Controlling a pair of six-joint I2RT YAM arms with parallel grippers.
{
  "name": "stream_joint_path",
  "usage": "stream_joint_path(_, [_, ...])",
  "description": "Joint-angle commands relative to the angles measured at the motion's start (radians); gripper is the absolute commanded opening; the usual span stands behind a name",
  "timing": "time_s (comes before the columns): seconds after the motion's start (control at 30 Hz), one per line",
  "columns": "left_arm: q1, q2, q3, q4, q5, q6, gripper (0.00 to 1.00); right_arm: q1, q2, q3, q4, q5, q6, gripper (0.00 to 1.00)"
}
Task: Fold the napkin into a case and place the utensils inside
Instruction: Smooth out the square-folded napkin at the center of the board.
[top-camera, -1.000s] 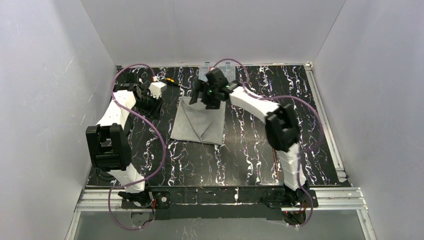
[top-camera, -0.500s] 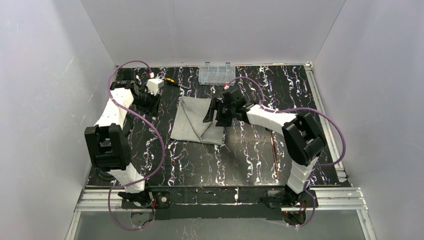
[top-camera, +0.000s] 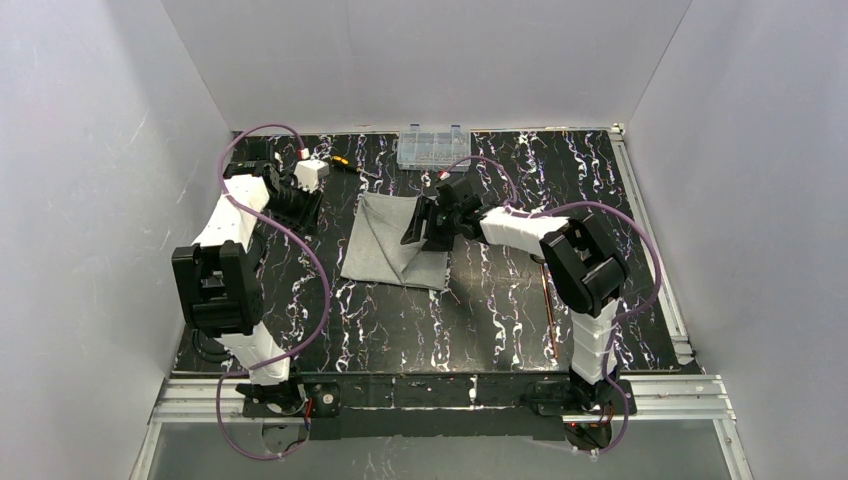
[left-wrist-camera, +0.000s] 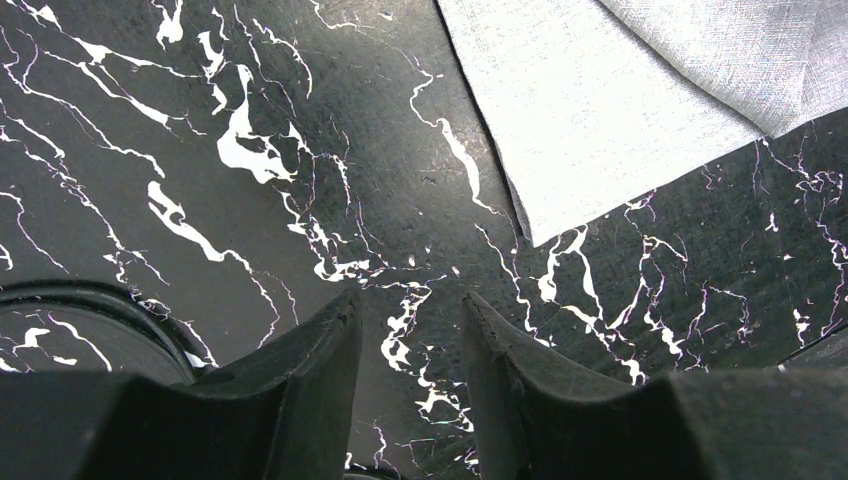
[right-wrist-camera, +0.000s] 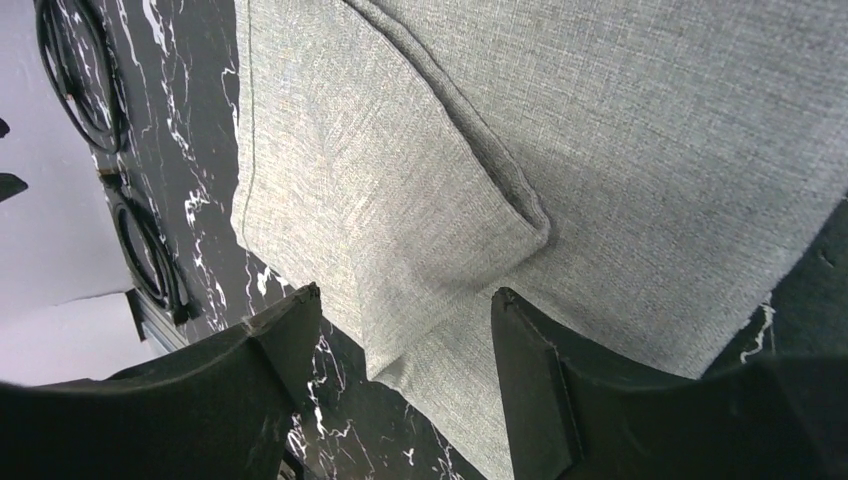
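The light-grey napkin (top-camera: 393, 243) lies folded into layers on the black marbled table, with a diagonal fold edge on top. My right gripper (top-camera: 425, 230) hovers over its right part, open and empty. In the right wrist view (right-wrist-camera: 405, 295) the jaws straddle the napkin's (right-wrist-camera: 560, 130) near edge and a folded corner. My left gripper (top-camera: 303, 212) is left of the napkin, open and empty; in the left wrist view (left-wrist-camera: 410, 300) it is above bare table, the napkin corner (left-wrist-camera: 600, 120) ahead of it. Thin copper utensils (top-camera: 551, 325) lie at the right, partly hidden by my right arm.
A clear plastic compartment box (top-camera: 432, 147) stands at the back edge. An orange-and-black screwdriver (top-camera: 345, 162) lies back left, near my left wrist. Metal rails (top-camera: 655, 250) run along the table's right side. White walls close in on three sides.
My right gripper has moved from the napkin's back edge near the box to over its right side, uncovering the box. The left arm has barely moved.
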Motion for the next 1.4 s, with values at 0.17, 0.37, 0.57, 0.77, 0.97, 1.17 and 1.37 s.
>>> stream_joint_path(0.17, [0.002,-0.016,0.028,-0.035,0.015,-0.009,0.38,0.025,0.062,0.090,-0.025,0.038,-0.017,0.65])
stream_joint_path(0.37, [0.002,-0.021,0.037,-0.040,0.010,-0.007,0.38,0.044,0.049,0.097,-0.034,0.092,-0.020,0.48])
stream_joint_path(0.57, [0.002,-0.013,0.036,-0.041,0.007,-0.007,0.37,0.109,0.012,0.148,-0.049,0.173,-0.076,0.27])
stream_joint_path(0.77, [0.002,0.005,0.050,-0.043,-0.033,-0.046,0.37,0.198,0.032,0.224,-0.068,0.213,-0.149,0.26])
stream_joint_path(0.97, [0.002,0.010,0.067,-0.045,-0.054,-0.069,0.37,0.259,0.104,0.276,-0.062,0.174,-0.180,0.26])
stream_joint_path(1.17, [0.002,0.015,0.052,-0.045,-0.054,-0.068,0.37,0.285,0.139,0.295,-0.015,0.110,-0.213,0.26])
stream_joint_path(1.37, [0.002,0.015,0.039,-0.041,-0.046,-0.069,0.37,0.301,0.180,0.322,-0.001,0.067,-0.228,0.24])
